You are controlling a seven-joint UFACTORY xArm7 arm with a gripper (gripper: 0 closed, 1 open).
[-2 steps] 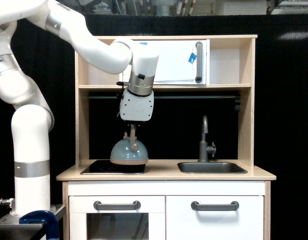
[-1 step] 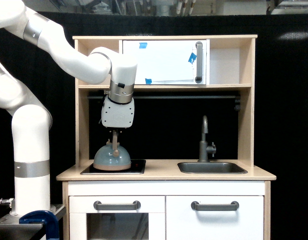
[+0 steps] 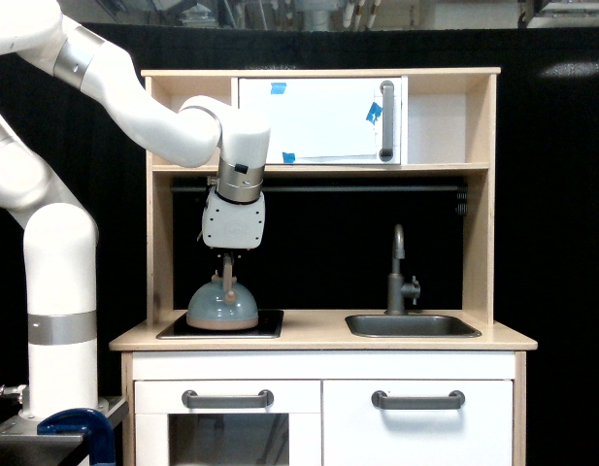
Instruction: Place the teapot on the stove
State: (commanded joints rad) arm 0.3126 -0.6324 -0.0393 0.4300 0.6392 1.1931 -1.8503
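Blue-grey teapot [image 3: 222,307] on stove [image 3: 265,323], tool [image 3: 227,277] fingertips indistinct

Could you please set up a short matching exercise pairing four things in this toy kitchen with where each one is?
Things:
1. teapot
2. faucet
3. tool
4. white cabinet door

Places:
A. above the shelf
B. on the stove
C. at the teapot's handle
D. behind the sink

Pairs: 1-B, 2-D, 3-C, 4-A

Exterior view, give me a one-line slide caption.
The gripper holds the teapot by its handle over the black stove of a toy kitchen, beside the sink.
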